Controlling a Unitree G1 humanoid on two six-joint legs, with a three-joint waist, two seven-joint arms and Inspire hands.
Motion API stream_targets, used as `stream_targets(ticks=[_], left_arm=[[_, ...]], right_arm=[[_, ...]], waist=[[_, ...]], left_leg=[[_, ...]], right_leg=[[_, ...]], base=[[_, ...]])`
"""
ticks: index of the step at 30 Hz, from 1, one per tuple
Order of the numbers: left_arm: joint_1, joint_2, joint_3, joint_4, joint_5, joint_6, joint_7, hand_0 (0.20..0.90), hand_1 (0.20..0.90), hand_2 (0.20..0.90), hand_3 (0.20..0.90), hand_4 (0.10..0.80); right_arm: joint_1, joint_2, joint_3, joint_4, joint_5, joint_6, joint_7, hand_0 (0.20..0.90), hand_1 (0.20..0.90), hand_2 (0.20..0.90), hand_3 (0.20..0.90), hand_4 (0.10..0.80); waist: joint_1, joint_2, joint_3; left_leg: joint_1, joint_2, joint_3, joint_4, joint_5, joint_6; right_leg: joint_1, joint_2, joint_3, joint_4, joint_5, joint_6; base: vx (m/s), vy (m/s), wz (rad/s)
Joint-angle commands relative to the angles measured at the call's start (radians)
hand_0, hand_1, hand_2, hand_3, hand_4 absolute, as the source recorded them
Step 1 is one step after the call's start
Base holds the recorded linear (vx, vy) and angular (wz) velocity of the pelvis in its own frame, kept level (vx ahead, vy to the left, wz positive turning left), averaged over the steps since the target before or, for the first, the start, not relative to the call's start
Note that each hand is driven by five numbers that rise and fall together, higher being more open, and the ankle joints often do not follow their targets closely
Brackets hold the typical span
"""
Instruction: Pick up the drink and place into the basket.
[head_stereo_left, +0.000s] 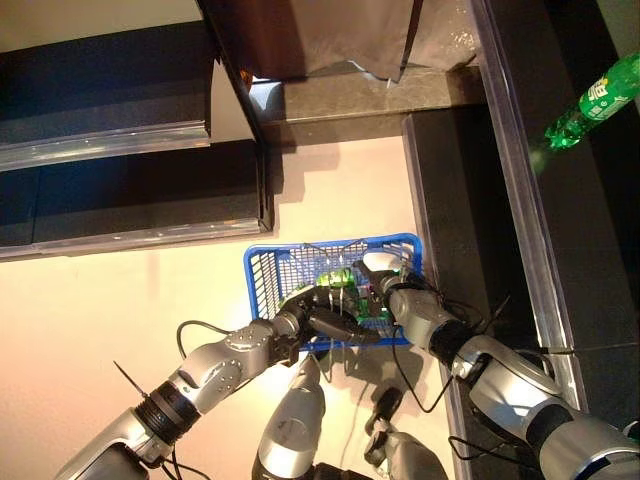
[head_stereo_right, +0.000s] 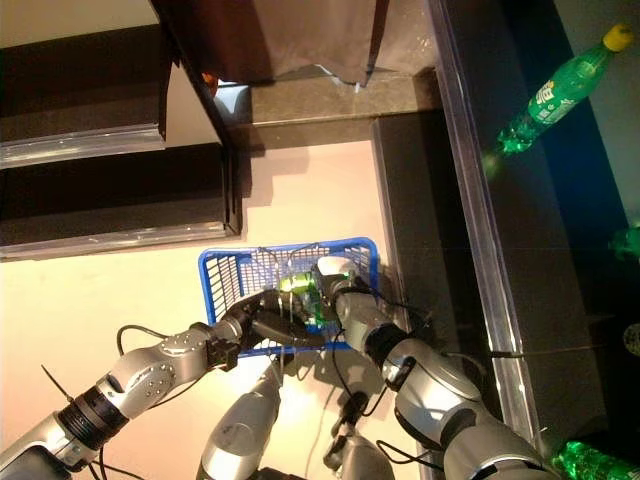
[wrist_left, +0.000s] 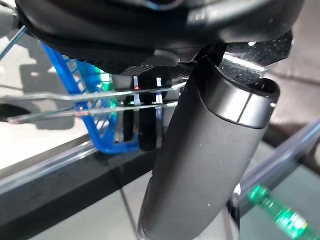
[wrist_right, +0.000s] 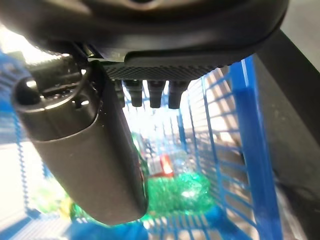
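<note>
The blue basket (head_stereo_left: 266, 268) hangs above the pale floor (head_stereo_left: 90, 330), and the left robot hand (head_stereo_left: 322, 318) has its fingers hooked around the wire handles (wrist_left: 75, 102) at the near rim. The left wrist view shows those thin wires running across under the dark fingers (wrist_left: 145, 130), thumb (wrist_left: 205, 155) standing clear in front. The right robot hand (head_stereo_left: 383, 275) reaches over the basket's right end, fingers (wrist_right: 150, 92) only loosely bent over the inside, gripping nothing. Below them a green drink (wrist_right: 187, 192) lies on the basket's bottom, apart from the hand. To the right runs a dark shelf (head_stereo_right: 470, 200), and another green bottle (head_stereo_right: 555, 90) stands on it, well away from the basket.
</note>
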Motion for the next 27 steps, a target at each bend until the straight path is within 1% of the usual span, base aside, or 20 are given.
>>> stream_targets(ticks=[1, 4, 6, 9, 11, 13, 15, 17, 18, 20, 21, 25, 27], left_arm=[[0.041, -0.137, 0.155, -0.32, 0.012, -0.234, -0.137, 0.3, 0.3, 0.3, 0.2, 0.1], [0.119, -0.13, 0.214, -0.309, 0.082, -0.251, -0.128, 0.3, 0.3, 0.3, 0.2, 0.1], [0.197, -0.133, 0.271, -0.287, 0.142, -0.264, -0.118, 0.3, 0.3, 0.3, 0.2, 0.1], [0.277, -0.141, 0.311, -0.225, 0.177, -0.287, -0.079, 0.3, 0.3, 0.3, 0.2, 0.1], [0.327, -0.157, 0.329, -0.151, 0.216, -0.333, -0.052, 0.3, 0.3, 0.3, 0.2, 0.1], [0.341, -0.162, 0.331, -0.113, 0.226, -0.355, -0.033, 0.3, 0.3, 0.3, 0.2, 0.1], [0.366, -0.171, 0.337, -0.032, 0.243, -0.386, 0.005, 0.3, 0.3, 0.3, 0.2, 0.1], [0.378, -0.186, 0.344, 0.019, 0.229, -0.389, 0.026, 0.3, 0.3, 0.3, 0.2, 0.1], [0.385, -0.2, 0.347, 0.069, 0.253, -0.407, 0.027, 0.3, 0.3, 0.3, 0.2, 0.1], [0.396, -0.217, 0.346, 0.144, 0.253, -0.44, 0.026, 0.3, 0.3, 0.3, 0.2, 0.1], [0.396, -0.219, 0.346, 0.153, 0.254, -0.443, 0.025, 0.3, 0.3, 0.3, 0.2, 0.1], [0.395, -0.262, 0.346, 0.329, 0.28, -0.483, 0.023, 0.3, 0.3, 0.3, 0.2, 0.1], [0.39, -0.283, 0.343, 0.403, 0.283, -0.495, 0.025, 0.3, 0.3, 0.3, 0.2, 0.1]], right_arm=[[0.128, -0.028, -0.005, -0.151, 0.006, 0.018, -0.081, 0.9, 0.9, 0.9, 0.9, 0.8], [0.212, -0.071, -0.054, -0.248, 0.03, -0.002, -0.118, 0.9, 0.9, 0.9, 0.9, 0.8], [0.314, -0.099, -0.124, -0.336, 0.036, -0.036, -0.142, 0.9, 0.9, 0.9, 0.9, 0.8], [0.444, -0.123, -0.194, -0.428, 0.072, -0.077, -0.19, 0.9, 0.9, 0.9, 0.9, 0.8], [0.536, -0.131, -0.242, -0.47, 0.095, -0.135, -0.22, 0.9, 0.9, 0.9, 0.9, 0.8], [0.57, -0.138, -0.26, -0.48, 0.094, -0.166, -0.22, 0.9, 0.9, 0.9, 0.9, 0.8], [0.623, -0.154, -0.287, -0.5, 0.117, -0.207, -0.215, 0.9, 0.9, 0.9, 0.9, 0.8], [0.644, -0.157, -0.301, -0.509, 0.13, -0.212, -0.216, 0.9, 0.9, 0.9, 0.9, 0.8], [0.655, -0.155, -0.309, -0.503, 0.148, -0.224, -0.218, 0.9, 0.9, 0.9, 0.9, 0.8], [0.674, -0.15, -0.326, -0.498, 0.154, -0.242, -0.215, 0.9, 0.9, 0.9, 0.9, 0.8], [0.676, -0.149, -0.328, -0.496, 0.156, -0.245, -0.215, 0.9, 0.9, 0.9, 0.9, 0.8], [0.707, -0.128, -0.339, -0.451, 0.246, -0.253, -0.172, 0.9, 0.9, 0.9, 0.9, 0.8], [0.731, -0.112, -0.347, -0.421, 0.333, -0.248, -0.145, 0.9, 0.9, 0.9, 0.9, 0.8]], waist=[[-0.032, -0.033, -0.26], [-0.036, -0.035, -0.274], [-0.043, -0.036, -0.289], [-0.055, -0.037, -0.309], [-0.071, -0.038, -0.319], [-0.079, -0.039, -0.325], [-0.095, -0.041, -0.336], [-0.105, -0.042, -0.343], [-0.111, -0.043, -0.348], [-0.121, -0.042, -0.355], [-0.122, -0.042, -0.356], [-0.146, -0.038, -0.367], [-0.16, -0.036, -0.373]], left_leg=[[0.03, -0.002, -0.024, -0.046, -0.017, 0.037], [0.04, 0.005, -0.022, -0.048, -0.016, 0.032], [0.047, 0.01, -0.018, -0.05, -0.015, 0.029], [0.057, 0.014, -0.014, -0.054, -0.012, 0.027], [0.064, 0.019, -0.006, -0.054, -0.014, 0.024], [0.067, 0.02, -0.001, -0.054, -0.014, 0.023], [0.075, 0.026, 0.01, -0.054, -0.016, 0.02], [0.079, 0.031, 0.019, -0.054, -0.017, 0.017], [0.083, 0.035, 0.026, -0.054, -0.018, 0.014], [0.086, 0.04, 0.036, -0.054, -0.018, 0.01], [0.086, 0.041, 0.037, -0.054, -0.018, 0.009], [0.091, 0.053, 0.059, -0.054, -0.02, -0.001], [0.091, 0.059, 0.073, -0.054, -0.021, -0.004]], right_leg=[[-0.034, -0.009, 0.014, 0.037, 0.027, -0.031], [-0.019, -0.006, 0.016, 0.03, 0.025, -0.03], [-0.006, -0.002, 0.02, 0.027, 0.022, -0.028], [0.008, 0.003, 0.028, 0.023, 0.02, -0.025], [0.019, 0.008, 0.039, 0.02, 0.016, -0.024], [0.023, 0.009, 0.045, 0.019, 0.017, -0.023], [0.03, 0.013, 0.056, 0.016, 0.016, -0.023], [0.035, 0.014, 0.062, 0.011, 0.018, -0.022], [0.039, 0.015, 0.066, 0.008, 0.018, -0.023], [0.045, 0.016, 0.071, 0.004, 0.019, -0.023], [0.045, 0.016, 0.072, 0.004, 0.019, -0.023], [0.05, 0.016, 0.078, -0.001, 0.02, -0.023], [0.051, 0.013, 0.083, -0.003, 0.022, -0.022]], base=[[0.036, -0.028, -0.02], [0.029, -0.017, -0.07], [0.031, -0.013, -0.06], [0.037, -0.018, -0.05], [0.01, -0.016, -0.14], [0.0, -0.006, -0.03], [0.001, -0.013, -0.07], [0.002, -0.014, -0.21], [0.001, -0.017, -0.18], [-0.003, -0.018, -0.1], [-0.006, -0.012, -0.18], [-0.005, -0.003, -0.14], [0.0, 0.0, 0.0]])
